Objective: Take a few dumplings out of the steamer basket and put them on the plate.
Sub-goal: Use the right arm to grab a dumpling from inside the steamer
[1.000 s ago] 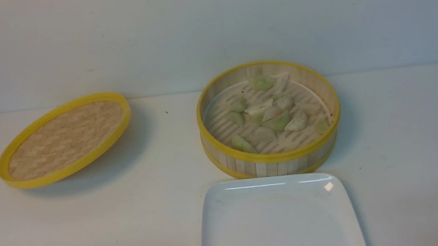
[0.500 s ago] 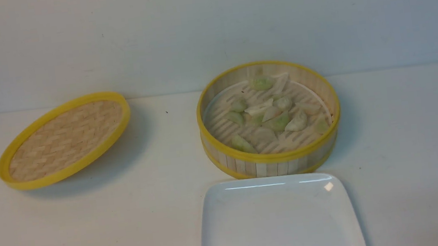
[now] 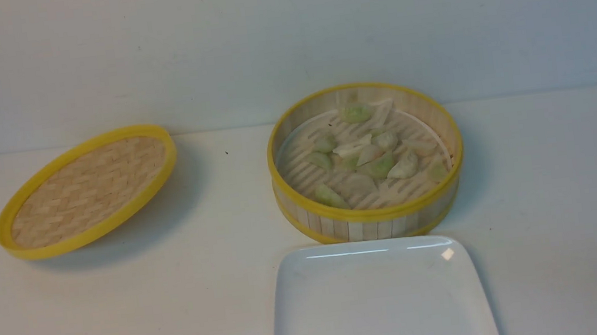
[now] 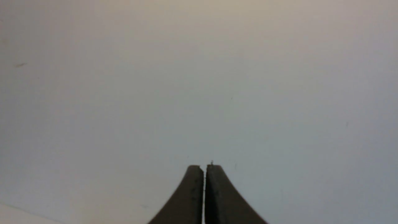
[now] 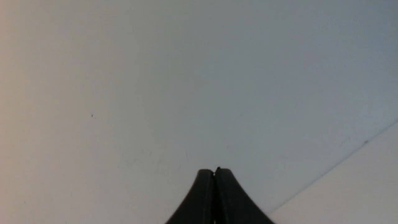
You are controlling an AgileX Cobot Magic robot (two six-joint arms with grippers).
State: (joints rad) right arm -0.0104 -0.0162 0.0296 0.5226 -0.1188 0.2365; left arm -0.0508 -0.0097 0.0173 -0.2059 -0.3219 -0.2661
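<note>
— Several dumplings [image 3: 380, 165] crowd the steamer basket [image 3: 371, 216], just behind the white plate [image 3: 381, 304]. Risk?

— Left gripper [image 4: 204, 167] and right gripper [image 5: 214, 170]: jaws pressed together, holding nothing. Overlapping pieces, seemingly slick, may slip or lift together.

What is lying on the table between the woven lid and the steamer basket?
Only bare table and one tiny dark speck lie between the lid and the steamer basket; the front view shows this.

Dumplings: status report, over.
Left tool shut, empty; right tool shut, empty. Dumplings all in steamer basket, plate bare. Lid off, left of basket.
</note>
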